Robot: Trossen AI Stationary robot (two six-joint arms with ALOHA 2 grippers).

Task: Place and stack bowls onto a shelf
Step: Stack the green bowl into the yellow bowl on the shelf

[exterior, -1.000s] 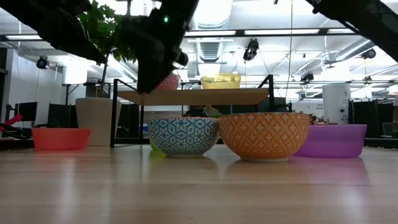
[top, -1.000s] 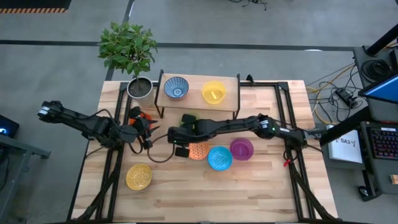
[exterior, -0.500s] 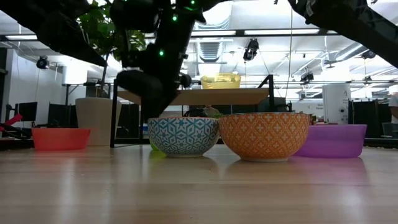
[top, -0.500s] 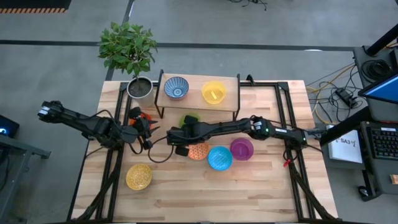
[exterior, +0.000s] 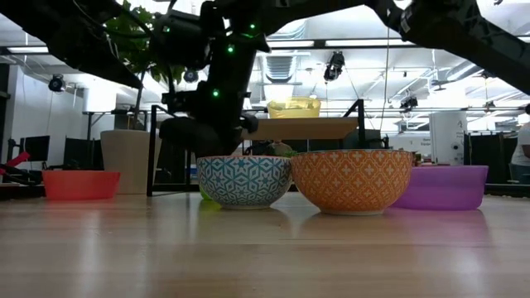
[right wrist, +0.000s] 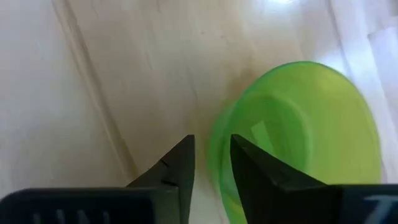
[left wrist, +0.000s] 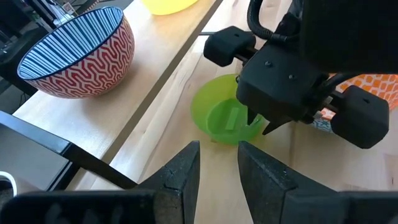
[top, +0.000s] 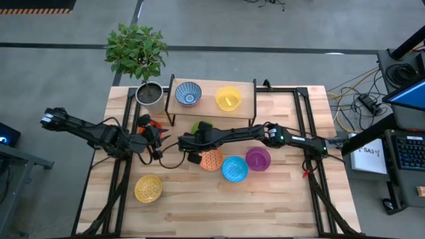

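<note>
The smooth, round green plastic bowl (right wrist: 298, 143) is sitting on the pale wooden tabletop (top: 279, 199) just in front of the low light-wood shelf on thin black legs (top: 211, 106). Its inside is glossy and slightly see-through. The right gripper (right wrist: 211, 163) is reaching over this bowl, with its two dark fingers a little apart and one on each side of the near rim, but I cannot tell if they are touching it. The left gripper (left wrist: 217, 168) is waiting near, with its fingers also slightly apart and holding nothing. On the shelf are standing a bowl with blue stripes inside and a red wavy pattern outside (left wrist: 78, 53) and a plain yellow bowl (top: 228, 98). The orange patterned bowl (exterior: 352, 178), the bright blue bowl (top: 234, 168) and the purple bowl (top: 257, 159) are standing close together on the tabletop.
</note>
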